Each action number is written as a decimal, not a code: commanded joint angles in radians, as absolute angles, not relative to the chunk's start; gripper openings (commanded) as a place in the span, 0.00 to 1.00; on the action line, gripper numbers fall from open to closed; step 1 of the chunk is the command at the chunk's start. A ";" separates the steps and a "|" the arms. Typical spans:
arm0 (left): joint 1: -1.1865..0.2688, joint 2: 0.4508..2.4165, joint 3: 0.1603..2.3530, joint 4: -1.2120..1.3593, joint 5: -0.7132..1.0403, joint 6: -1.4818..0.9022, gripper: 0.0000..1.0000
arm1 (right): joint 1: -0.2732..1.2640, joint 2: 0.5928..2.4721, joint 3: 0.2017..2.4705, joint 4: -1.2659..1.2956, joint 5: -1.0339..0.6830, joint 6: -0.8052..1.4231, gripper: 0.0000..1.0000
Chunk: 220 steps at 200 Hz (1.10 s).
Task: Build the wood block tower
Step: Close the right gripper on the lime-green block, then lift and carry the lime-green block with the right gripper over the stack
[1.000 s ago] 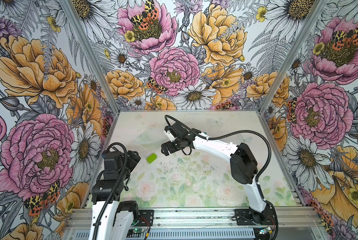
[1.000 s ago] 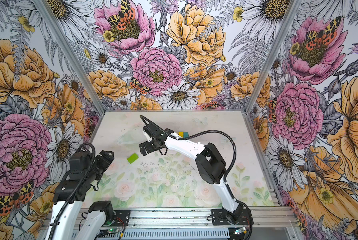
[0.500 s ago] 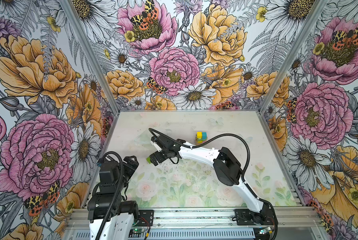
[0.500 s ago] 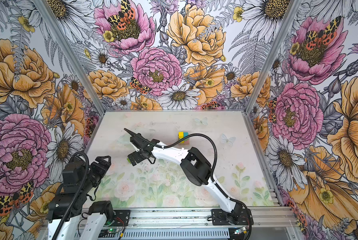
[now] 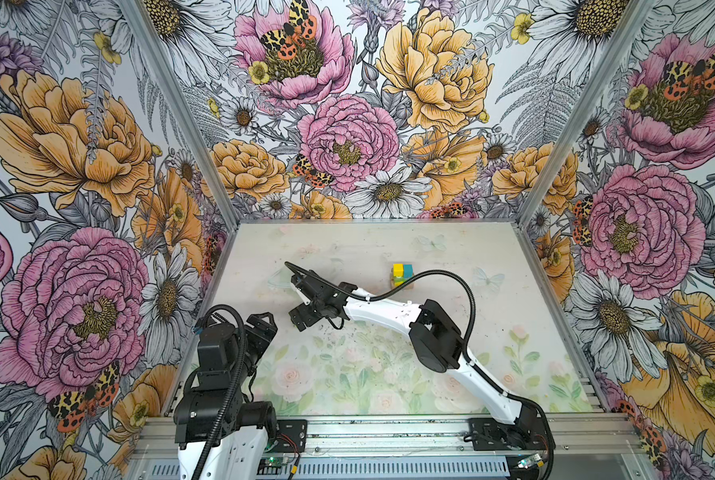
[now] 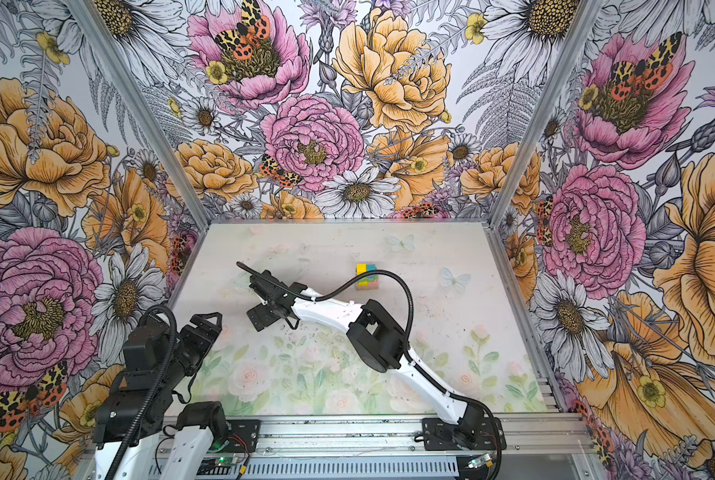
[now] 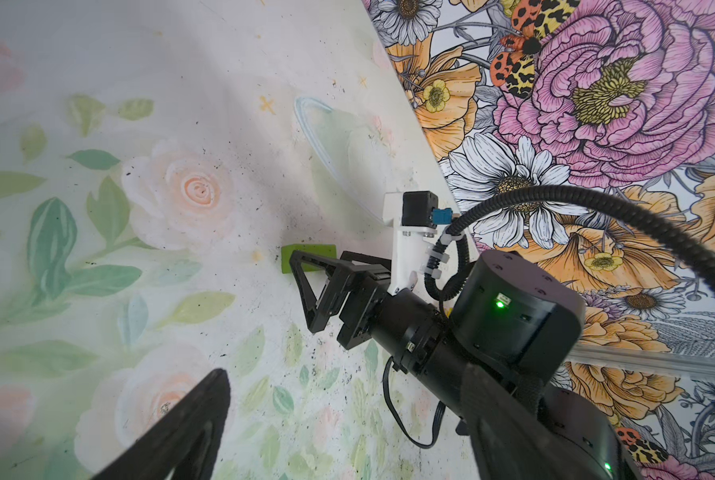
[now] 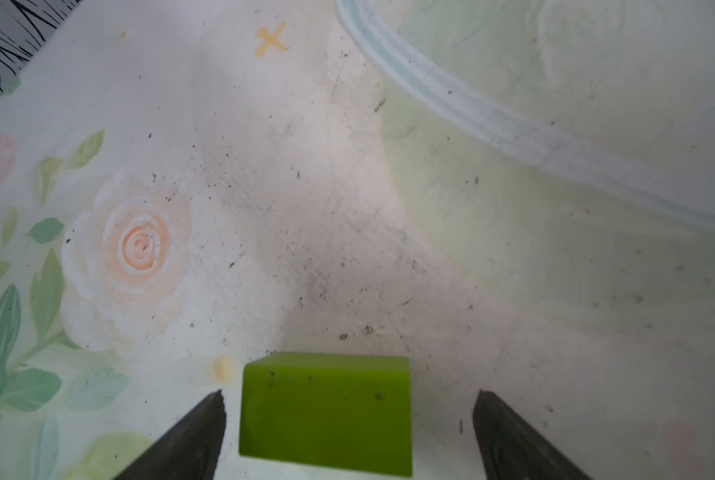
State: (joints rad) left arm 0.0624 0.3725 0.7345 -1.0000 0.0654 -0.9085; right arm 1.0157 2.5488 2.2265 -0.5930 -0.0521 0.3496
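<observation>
The wood block tower (image 5: 401, 276) (image 6: 367, 275) stands at the back right of the mat, with a yellow and a teal cube on top. A lime green block (image 8: 326, 411) lies flat on the mat at the left middle. My right gripper (image 8: 347, 399) is open and low over it, one fingertip on each side, neither touching. In both top views the right gripper (image 5: 302, 320) (image 6: 260, 318) hides this block. In the left wrist view the lime green block (image 7: 308, 251) shows behind a right finger (image 7: 302, 282). My left gripper (image 5: 264, 322) (image 6: 206, 322) is open and empty.
The right arm's black cable (image 5: 451, 276) arcs just in front of the tower. The floral left wall (image 5: 206, 266) rises close to the lime green block. An aluminium rail (image 5: 389, 428) with both arm bases runs along the front edge.
My right arm has swung from near the tower to the left and front, ending over the lime green block. My left arm has drawn back and lowered a little.
</observation>
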 commanded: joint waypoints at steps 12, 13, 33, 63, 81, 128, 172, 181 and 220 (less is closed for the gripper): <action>0.072 0.358 0.752 -1.012 0.081 -0.909 0.88 | 1.032 2.597 2.299 -0.627 -0.022 0.334 0.92; 0.072 0.358 0.752 -1.012 0.081 -0.908 0.88 | 1.032 2.598 2.301 -0.629 -0.020 0.334 0.92; 0.072 0.353 0.747 -1.012 0.081 -0.907 0.88 | 1.035 2.616 2.322 -0.647 -0.006 0.333 0.89; 0.072 0.348 0.742 -1.012 0.083 -0.908 0.88 | 1.034 2.628 2.332 -0.669 0.010 0.331 0.83; 0.072 0.350 0.746 -1.011 0.081 -0.907 0.88 | 1.030 2.629 2.332 -0.684 0.011 0.333 0.79; 0.072 0.346 0.746 -1.009 0.084 -0.908 0.88 | 1.026 2.629 2.335 -0.687 0.023 0.324 0.58; 0.072 0.347 0.747 -1.008 0.090 -0.905 0.89 | 1.019 2.593 2.316 -0.688 0.029 0.327 0.52; 0.072 0.354 0.748 -1.001 0.099 -0.898 0.91 | 1.013 2.570 2.300 -0.686 0.029 0.327 0.52; 0.071 0.422 0.771 -0.973 0.143 -0.848 0.99 | 0.960 2.456 2.220 -0.687 0.052 0.325 0.52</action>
